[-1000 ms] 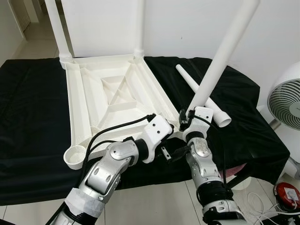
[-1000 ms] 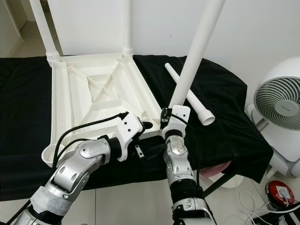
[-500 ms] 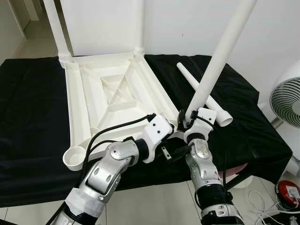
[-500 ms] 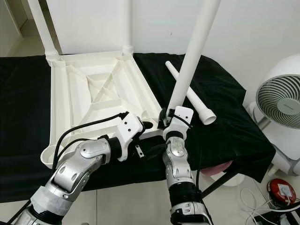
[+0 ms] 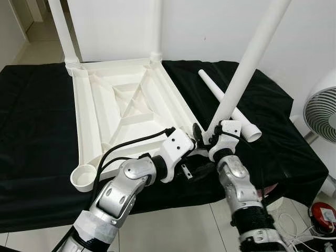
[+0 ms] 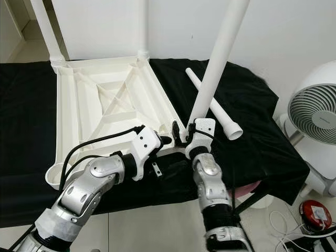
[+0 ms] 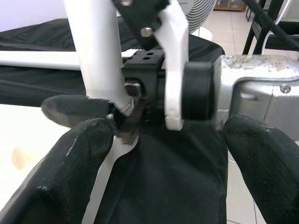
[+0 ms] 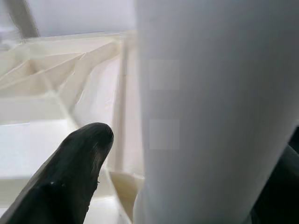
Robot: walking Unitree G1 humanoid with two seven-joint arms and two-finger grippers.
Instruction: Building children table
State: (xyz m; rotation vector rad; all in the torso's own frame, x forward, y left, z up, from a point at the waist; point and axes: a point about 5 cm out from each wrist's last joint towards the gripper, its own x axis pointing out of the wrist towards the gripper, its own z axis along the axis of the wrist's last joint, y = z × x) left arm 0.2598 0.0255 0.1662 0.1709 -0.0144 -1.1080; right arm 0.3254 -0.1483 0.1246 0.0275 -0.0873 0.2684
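Note:
The white table top (image 5: 86, 121) lies upside down on a black cloth, with two white legs (image 5: 63, 31) standing in its far corners. My right gripper (image 5: 210, 137) is open around a third leg (image 5: 247, 68), which leans up and to the right with its lower end at the top's near right corner. In the right wrist view this leg (image 8: 205, 112) stands beside one black finger (image 8: 70, 168). My left gripper (image 7: 163, 158) is open just left of the right one, its fingers (image 7: 70, 172) spread either side of the leg's foot and the right wrist. A fourth leg (image 5: 210, 85) lies loose on the cloth.
The round socket (image 5: 83, 177) at the top's near left corner holds no leg. A white fan (image 5: 320, 113) stands on the floor to the right, with a red object (image 5: 321, 214) and cables below it. A white wall rises behind the cloth.
My right forearm has swung out to the right below the gripper, and the leaning leg's foot has edged closer to the near right corner. The left arm has stayed put.

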